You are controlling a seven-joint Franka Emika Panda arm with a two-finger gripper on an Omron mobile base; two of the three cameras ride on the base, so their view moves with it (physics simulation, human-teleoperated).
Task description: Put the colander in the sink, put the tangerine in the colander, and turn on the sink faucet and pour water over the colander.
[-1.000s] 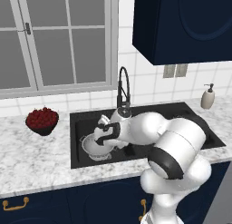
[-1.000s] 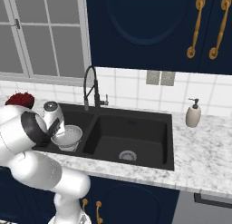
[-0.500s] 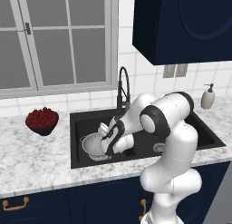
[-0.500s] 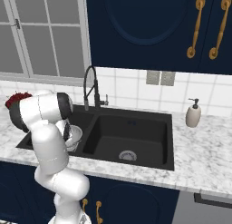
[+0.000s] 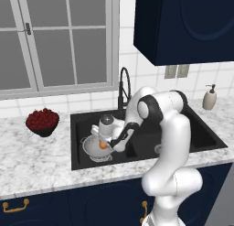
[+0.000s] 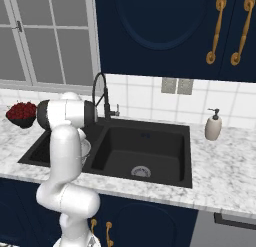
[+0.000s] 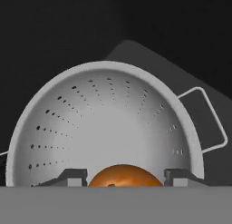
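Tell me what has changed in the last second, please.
The arm has straightened up and reached down, so the gripper now sits over the colander with the tangerine between its fingers, above the bowl. The colander stays in the left basin of the sink; the faucet and berry bowl have not moved.

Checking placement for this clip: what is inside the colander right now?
The tangerine is held above the colander, between the tool's fingertips. Its underside and the colander's bottom beneath it are covered.

marble counter (image 5: 41,161) carries berry bowl (image 5: 42,122), soap dispenser (image 5: 210,98) and black sink (image 5: 201,133).
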